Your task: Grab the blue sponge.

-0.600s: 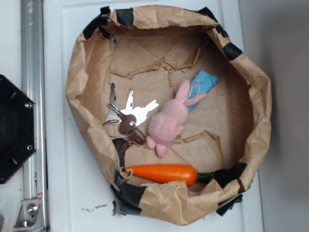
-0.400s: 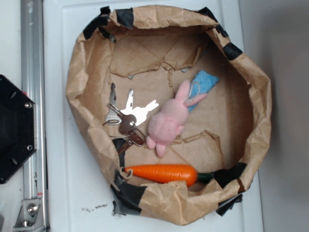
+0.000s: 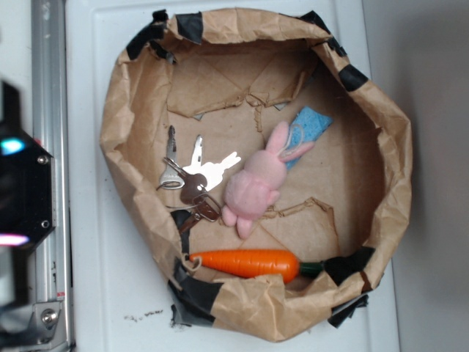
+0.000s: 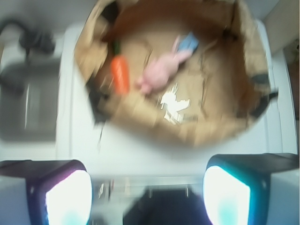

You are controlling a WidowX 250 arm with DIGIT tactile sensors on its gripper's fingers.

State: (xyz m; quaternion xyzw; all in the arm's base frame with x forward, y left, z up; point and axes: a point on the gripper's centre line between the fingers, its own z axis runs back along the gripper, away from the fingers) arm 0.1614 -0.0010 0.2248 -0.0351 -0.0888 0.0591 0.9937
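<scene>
White tabletop [image 3: 110,279]; crumpled brown paper nest with black tape [image 3: 396,154] as landmark. Inside: light-blue speckled sponge [image 3: 313,126] touching pink plush bunny [image 3: 256,183]. Gripper [image 4: 147,197] outside nest, jaws spread, empty.

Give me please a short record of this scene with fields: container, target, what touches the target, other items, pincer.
container: brown paper basket with black tape on its rim
target: blue sponge, in the basket's upper middle, just right of centre
touching target: pink plush bunny, its ears lying over the sponge
other items: orange carrot, bunch of keys
pincer: pincer open, outside the basket, away from the sponge, seen blurred in the wrist view
</scene>
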